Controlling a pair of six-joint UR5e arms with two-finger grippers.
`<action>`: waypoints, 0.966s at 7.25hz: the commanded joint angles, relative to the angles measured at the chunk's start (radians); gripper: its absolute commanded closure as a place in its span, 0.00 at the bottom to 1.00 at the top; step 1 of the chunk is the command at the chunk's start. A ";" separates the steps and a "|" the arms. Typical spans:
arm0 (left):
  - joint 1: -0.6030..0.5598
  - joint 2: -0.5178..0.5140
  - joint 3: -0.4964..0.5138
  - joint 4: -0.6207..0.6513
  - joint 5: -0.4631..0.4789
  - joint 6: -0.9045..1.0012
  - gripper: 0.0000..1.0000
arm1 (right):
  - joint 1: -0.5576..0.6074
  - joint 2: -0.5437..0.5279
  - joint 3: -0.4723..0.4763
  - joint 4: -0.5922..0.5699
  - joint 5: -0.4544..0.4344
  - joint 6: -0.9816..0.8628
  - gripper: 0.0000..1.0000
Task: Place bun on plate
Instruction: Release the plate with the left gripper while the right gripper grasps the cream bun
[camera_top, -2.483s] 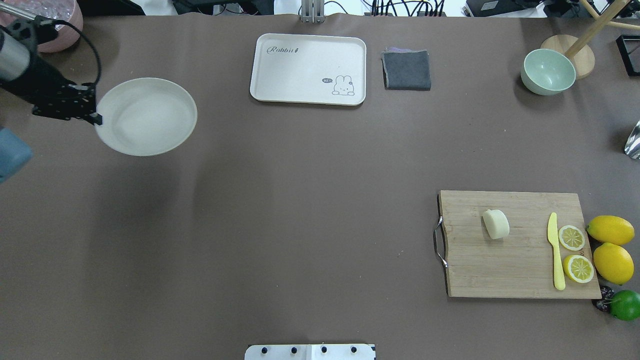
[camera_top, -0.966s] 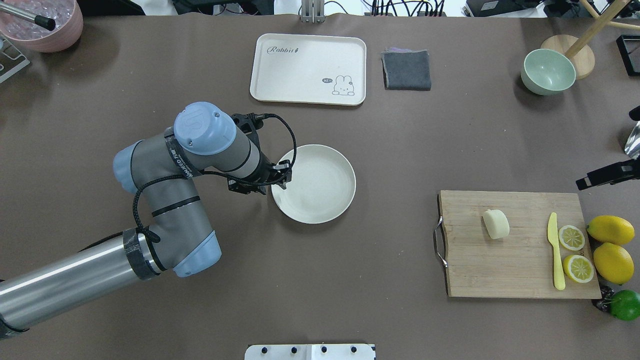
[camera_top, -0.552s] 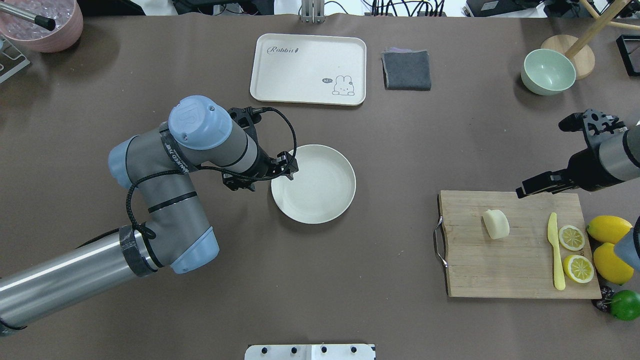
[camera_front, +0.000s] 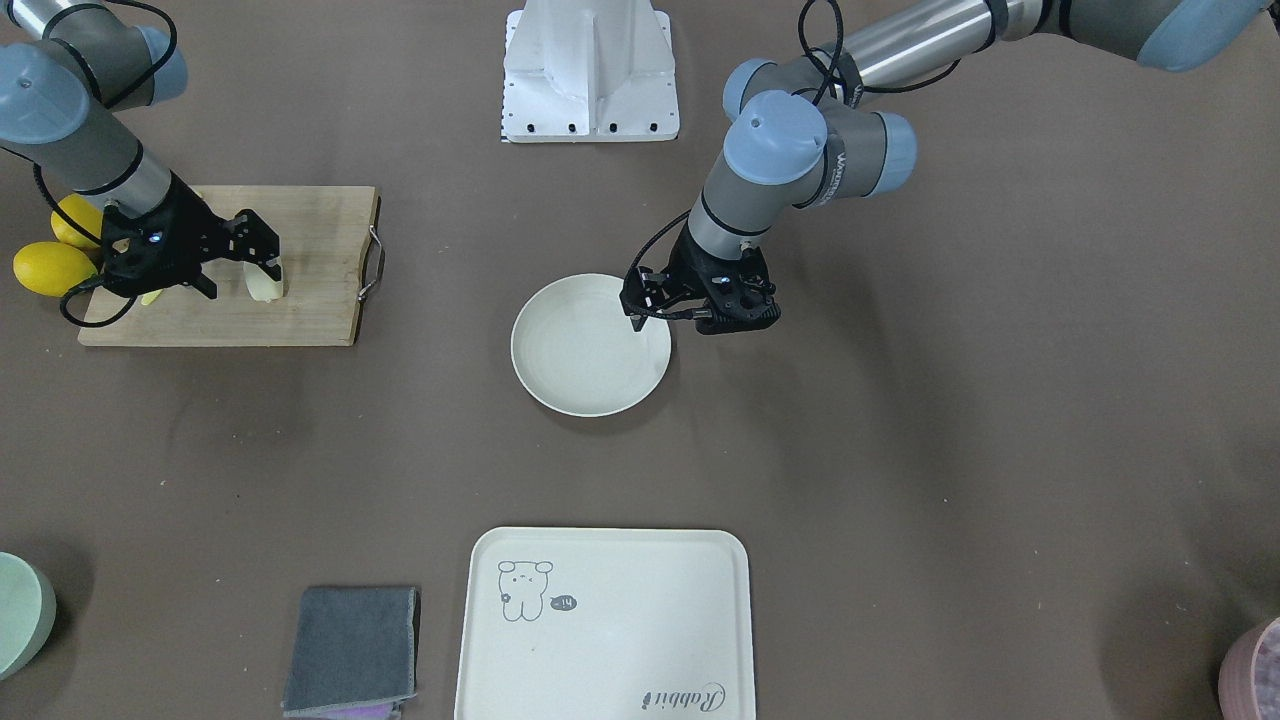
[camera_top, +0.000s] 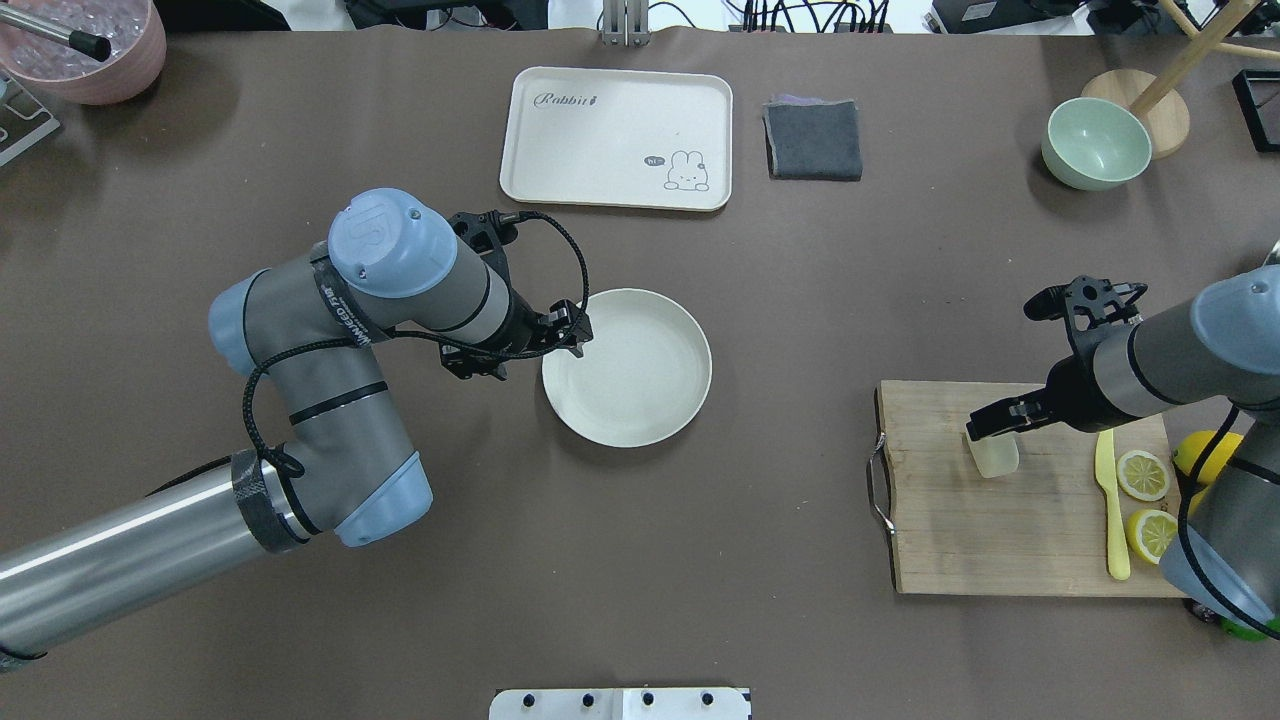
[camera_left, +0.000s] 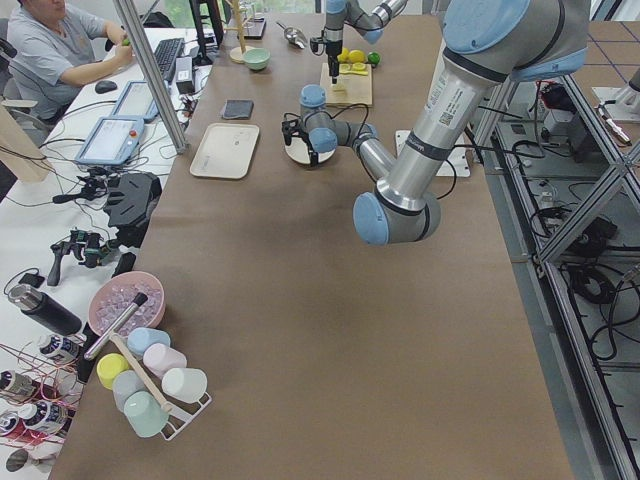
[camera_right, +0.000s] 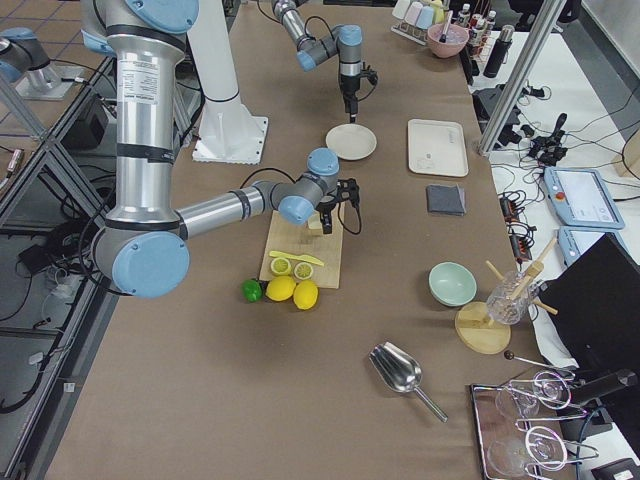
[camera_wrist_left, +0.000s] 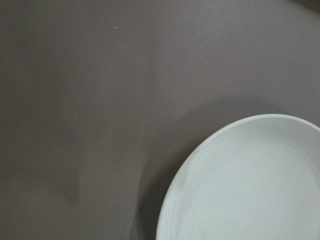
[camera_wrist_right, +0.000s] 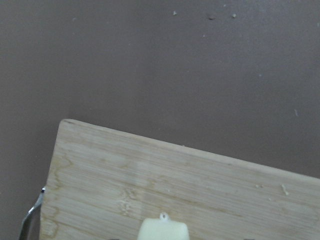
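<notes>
The bun (camera_top: 995, 458) is a pale cream block lying on the wooden cutting board (camera_top: 1000, 535) at the right. My right gripper (camera_top: 985, 432) hangs open just over the bun, with its fingers either side of it in the front view (camera_front: 258, 248). Only the bun's top edge (camera_wrist_right: 163, 231) shows in the right wrist view. The off-white plate (camera_top: 680, 400) lies flat mid-table with nothing in it. My left gripper (camera_top: 577, 335) is open, hovering at the plate's left rim (camera_front: 560, 300) and not holding it. The plate's rim (camera_wrist_left: 200, 165) fills the lower right of the left wrist view.
A yellow knife (camera_top: 1110, 510), lemon slices (camera_top: 1143, 475) and whole lemons (camera_front: 45, 265) crowd the board's right end. At the back stand the rabbit tray (camera_top: 615, 138), a grey cloth (camera_top: 813, 140) and a mint bowl (camera_top: 1095, 143). A pink bowl (camera_top: 100, 60) sits far left.
My left arm carried the plate from the far left to mid-table and let go of its rim. My right arm came in from the right and now hovers over the bun.
</notes>
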 joint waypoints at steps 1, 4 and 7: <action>-0.001 0.001 -0.001 -0.001 0.000 -0.001 0.03 | -0.052 -0.006 0.002 -0.002 -0.042 0.001 0.18; 0.001 0.012 0.001 -0.016 0.000 -0.001 0.03 | -0.057 -0.008 0.013 -0.004 -0.036 -0.003 0.78; -0.025 0.012 -0.023 -0.017 -0.001 0.000 0.03 | -0.031 0.013 0.022 -0.002 -0.039 -0.010 0.87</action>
